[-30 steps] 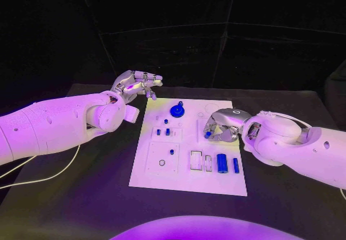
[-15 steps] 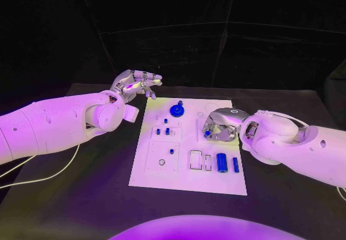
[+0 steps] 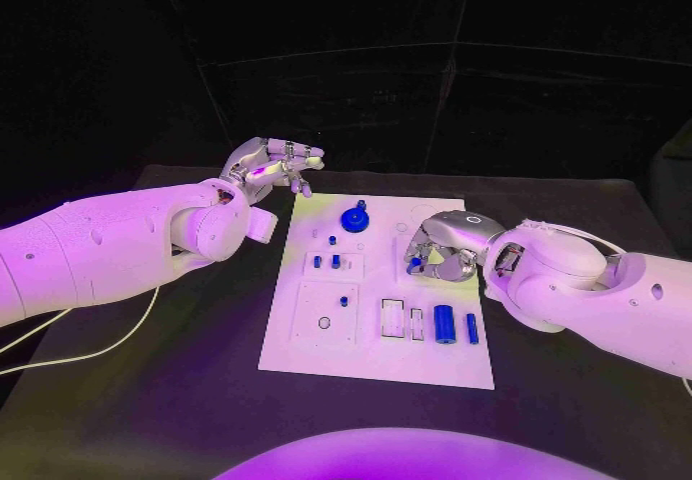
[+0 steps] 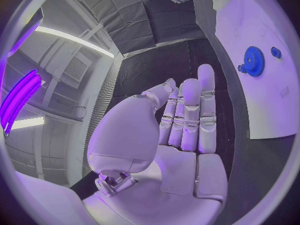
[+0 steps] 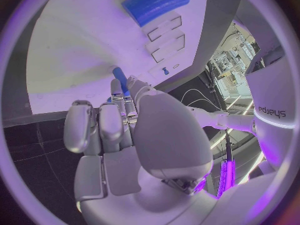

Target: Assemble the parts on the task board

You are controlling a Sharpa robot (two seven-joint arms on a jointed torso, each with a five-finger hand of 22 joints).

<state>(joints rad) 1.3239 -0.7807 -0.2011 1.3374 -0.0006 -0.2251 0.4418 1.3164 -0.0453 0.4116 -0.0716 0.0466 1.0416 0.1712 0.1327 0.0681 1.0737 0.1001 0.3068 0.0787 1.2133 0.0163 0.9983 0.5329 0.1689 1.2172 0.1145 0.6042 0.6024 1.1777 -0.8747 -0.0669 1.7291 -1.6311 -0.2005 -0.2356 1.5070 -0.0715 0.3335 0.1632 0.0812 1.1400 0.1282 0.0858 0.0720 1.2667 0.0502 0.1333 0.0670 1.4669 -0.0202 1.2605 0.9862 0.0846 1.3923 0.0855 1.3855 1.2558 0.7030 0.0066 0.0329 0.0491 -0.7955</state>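
The white task board [image 3: 378,300] lies in the middle of the black table [image 3: 173,400], with small blue parts on it. The right hand [image 3: 444,250] hangs over the board's right edge and seems to pinch a small blue part [image 5: 120,80] in its fingertips. The left hand [image 3: 270,165] is by the board's far left corner, fingers loosely curled, holding nothing.

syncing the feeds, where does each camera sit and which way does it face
Head view: on the robot's head, looking down at the white task board; shows both arms, left hand and right hand.
Left wrist view: behind the open left hand, facing the board's far end.
Right wrist view: behind the right hand, which pinches a small blue part over the board.
Head and left wrist views share the blue gear.
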